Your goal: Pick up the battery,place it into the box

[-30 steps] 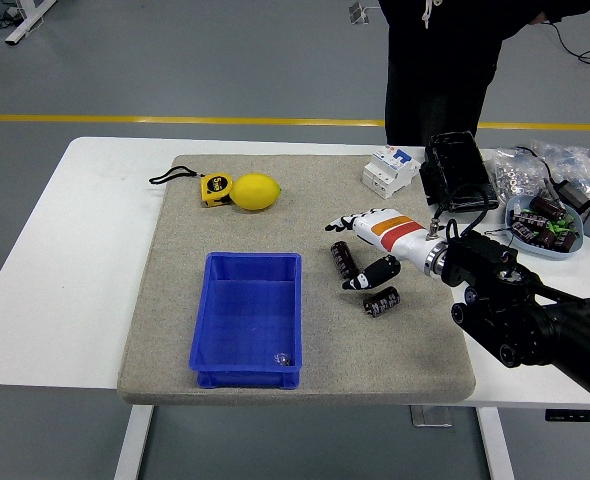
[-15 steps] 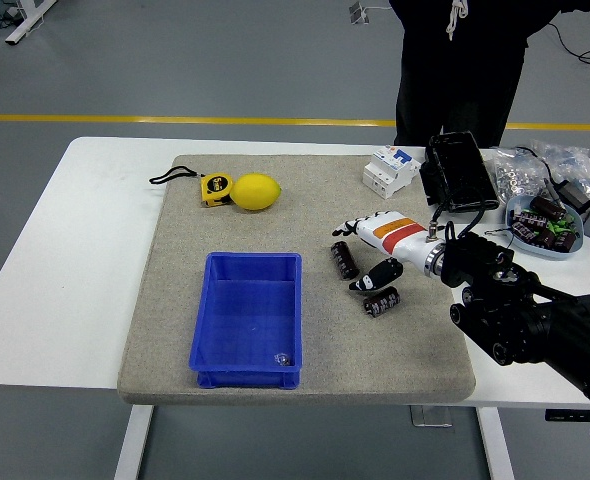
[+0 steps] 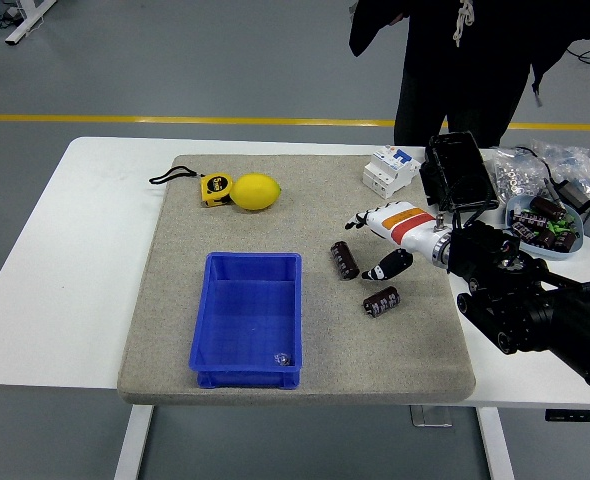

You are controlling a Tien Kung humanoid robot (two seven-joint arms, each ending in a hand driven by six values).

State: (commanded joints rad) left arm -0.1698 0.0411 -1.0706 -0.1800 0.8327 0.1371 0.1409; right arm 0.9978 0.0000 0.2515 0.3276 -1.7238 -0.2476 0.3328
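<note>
Blue box [image 3: 247, 318], yellow lemon [image 3: 256, 192], dark maroon batteries [image 3: 344, 259], grey mat [image 3: 175, 300], white tabletop [image 3: 75, 250], white hand [image 3: 387, 240] banded orange and red.

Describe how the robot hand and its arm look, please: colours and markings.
The robot hand has a white shell with an orange and a red band, and black fingertips. A silver ring joins it to the bulky black arm, built of rounded jointed segments.

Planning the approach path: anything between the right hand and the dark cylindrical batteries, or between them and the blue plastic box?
Nothing visible. The right hand is open, beside two dark cylindrical batteries; only bare grey mat separates them from the blue plastic box.
</note>
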